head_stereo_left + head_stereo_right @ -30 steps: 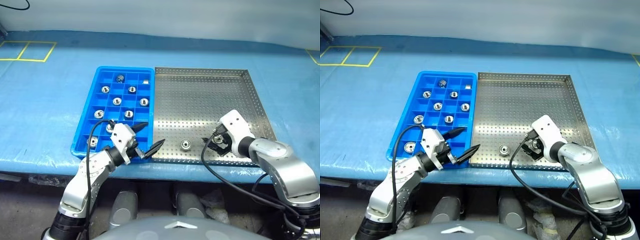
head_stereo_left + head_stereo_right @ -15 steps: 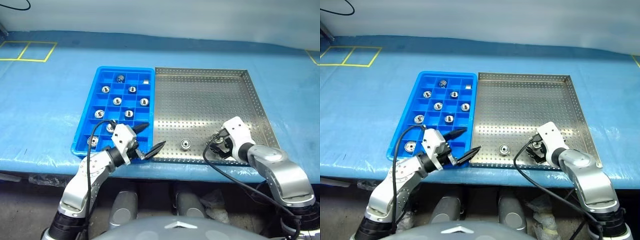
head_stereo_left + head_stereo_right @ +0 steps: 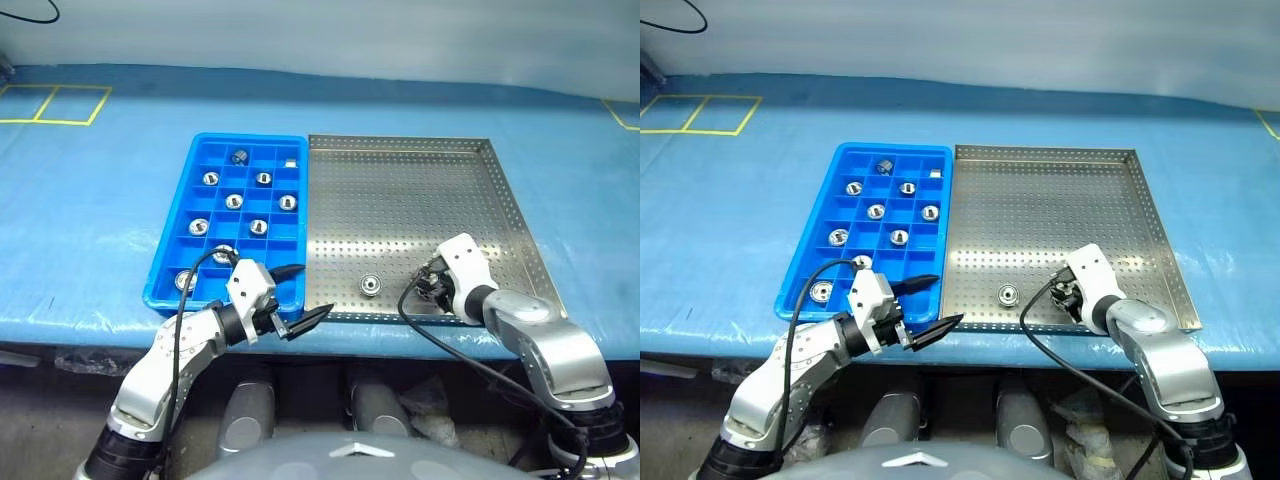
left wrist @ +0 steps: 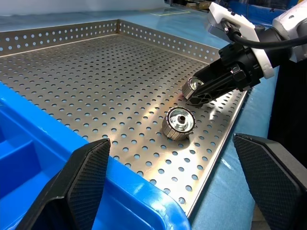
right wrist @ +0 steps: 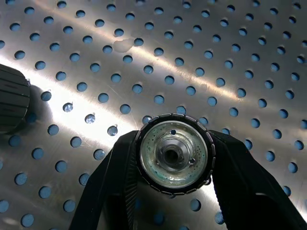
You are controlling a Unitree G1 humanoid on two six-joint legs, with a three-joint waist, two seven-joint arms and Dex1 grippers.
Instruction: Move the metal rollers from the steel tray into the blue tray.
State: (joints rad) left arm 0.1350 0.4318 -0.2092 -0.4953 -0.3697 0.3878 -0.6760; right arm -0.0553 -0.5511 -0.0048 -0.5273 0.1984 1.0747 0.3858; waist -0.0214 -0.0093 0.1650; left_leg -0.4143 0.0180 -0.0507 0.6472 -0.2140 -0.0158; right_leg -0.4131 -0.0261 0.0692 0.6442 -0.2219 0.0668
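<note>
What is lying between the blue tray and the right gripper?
One loose metal roller on the steel tray, seen in both eye views, between blue tray and right gripper.

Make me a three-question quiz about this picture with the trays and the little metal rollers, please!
1. Where is the loose roller that no gripper touches?
A. In the blue tray
B. On the steel tray, near its front edge
C. On the blue cloth

2. How many rollers are on the steel tray, counting the gripped one?
A. Two
B. Five
C. None

3. What is the right gripper doing?
A. Hanging wide open above the blue tray
B. Shut on a roller
C. Holding a cable

Answers:
1 B, it lies on the dotted floor near the front rim.
2 A, one lies loose and one sits between the right gripper's fingers.
3 B, the right wrist view shows both black fingers pressed against a roller's sides, while the left gripper stands open by the blue tray.
</note>
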